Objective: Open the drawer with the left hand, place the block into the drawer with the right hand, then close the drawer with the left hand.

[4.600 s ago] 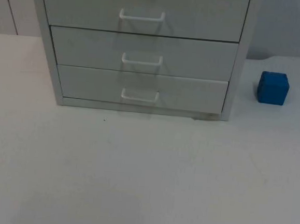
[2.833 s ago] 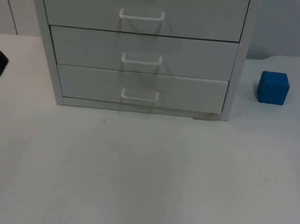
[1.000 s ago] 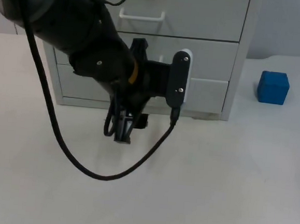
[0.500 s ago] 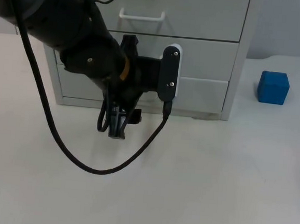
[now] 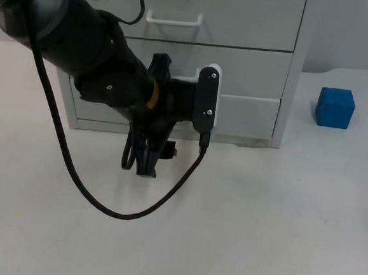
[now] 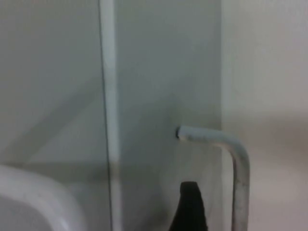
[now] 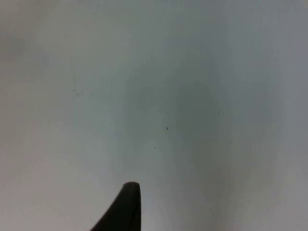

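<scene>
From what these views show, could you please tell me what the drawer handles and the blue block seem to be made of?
The white drawer handle looks like a bent, painted metal rod: thin, round, smoothly curved, with a soft sheen. The blue cube-shaped block looks matte, with rounded edges, possibly foam or plastic; I cannot tell which.

drawer unit [image 5: 256,28] at table [image 5: 259,232] rear | block [image 5: 335,108] right of unit | left end effector [image 5: 149,161] before bottom drawer [image 5: 246,117]

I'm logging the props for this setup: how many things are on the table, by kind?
Drawer cabinet: 1, with 3 drawers in view
Blue block: 1
Total: 2 things
</scene>
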`<state>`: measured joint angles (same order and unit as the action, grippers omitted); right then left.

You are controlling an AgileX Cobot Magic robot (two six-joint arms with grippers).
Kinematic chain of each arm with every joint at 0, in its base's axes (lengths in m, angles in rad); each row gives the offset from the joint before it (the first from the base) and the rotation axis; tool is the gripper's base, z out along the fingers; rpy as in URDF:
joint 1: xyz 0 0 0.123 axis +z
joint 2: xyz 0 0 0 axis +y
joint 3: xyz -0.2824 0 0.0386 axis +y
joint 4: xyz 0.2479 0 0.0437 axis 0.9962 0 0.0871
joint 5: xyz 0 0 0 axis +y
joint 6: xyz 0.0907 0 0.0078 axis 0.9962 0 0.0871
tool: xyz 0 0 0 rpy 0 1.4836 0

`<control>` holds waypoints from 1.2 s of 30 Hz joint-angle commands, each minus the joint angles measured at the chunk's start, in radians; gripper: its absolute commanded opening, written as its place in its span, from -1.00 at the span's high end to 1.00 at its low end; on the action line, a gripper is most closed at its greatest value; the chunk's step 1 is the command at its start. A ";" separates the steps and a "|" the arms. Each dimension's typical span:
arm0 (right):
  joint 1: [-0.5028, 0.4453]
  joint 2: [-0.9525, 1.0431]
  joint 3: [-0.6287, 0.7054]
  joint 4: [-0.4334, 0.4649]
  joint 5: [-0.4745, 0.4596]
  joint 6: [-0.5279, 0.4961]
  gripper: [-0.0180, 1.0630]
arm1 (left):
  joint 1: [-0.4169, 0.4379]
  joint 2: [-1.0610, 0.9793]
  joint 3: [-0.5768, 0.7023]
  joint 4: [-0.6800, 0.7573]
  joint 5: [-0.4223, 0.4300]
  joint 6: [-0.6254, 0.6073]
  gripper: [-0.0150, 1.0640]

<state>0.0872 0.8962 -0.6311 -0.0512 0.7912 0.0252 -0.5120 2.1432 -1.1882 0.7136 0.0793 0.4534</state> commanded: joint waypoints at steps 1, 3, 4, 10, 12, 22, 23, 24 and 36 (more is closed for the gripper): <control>0.004 -0.005 -0.007 0.005 -0.010 -0.009 -0.94 | 0.025 0.020 -0.004 -0.009 0.021 -0.035 -0.10; 0.004 -0.005 -0.007 0.005 -0.010 -0.009 -0.94 | 0.025 0.020 -0.004 -0.009 0.021 -0.042 0.00; 0.004 -0.005 -0.007 0.005 -0.010 -0.009 -0.94 | 0.025 0.020 -0.004 -0.015 0.030 -0.042 0.10; 0.004 -0.005 -0.007 0.005 -0.011 -0.009 -0.94 | 0.025 0.020 -0.004 -0.038 0.089 -0.046 0.82; 0.004 -0.005 -0.007 0.005 -0.011 -0.009 -0.94 | 0.023 0.020 -0.004 -0.062 0.124 -0.046 0.97; 0.004 -0.005 -0.007 0.005 -0.011 -0.012 -0.94 | -0.060 -0.017 0.068 -0.108 0.282 -0.050 0.98; 0.004 -0.005 -0.007 0.005 -0.011 -0.012 -0.94 | -0.077 -0.036 0.102 -0.108 0.279 -0.071 0.98; 0.004 -0.005 -0.007 0.005 -0.011 -0.012 -0.94 | -0.098 -0.057 0.136 -0.108 0.272 -0.097 0.98; 0.004 -0.005 -0.007 0.005 -0.007 -0.012 -0.94 | -0.227 -0.158 0.345 -0.106 0.254 -0.191 0.98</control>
<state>0.0872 0.8962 -0.6311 -0.0512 0.7892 0.0233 -0.7270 1.9772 -0.8799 0.6683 0.2592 0.3000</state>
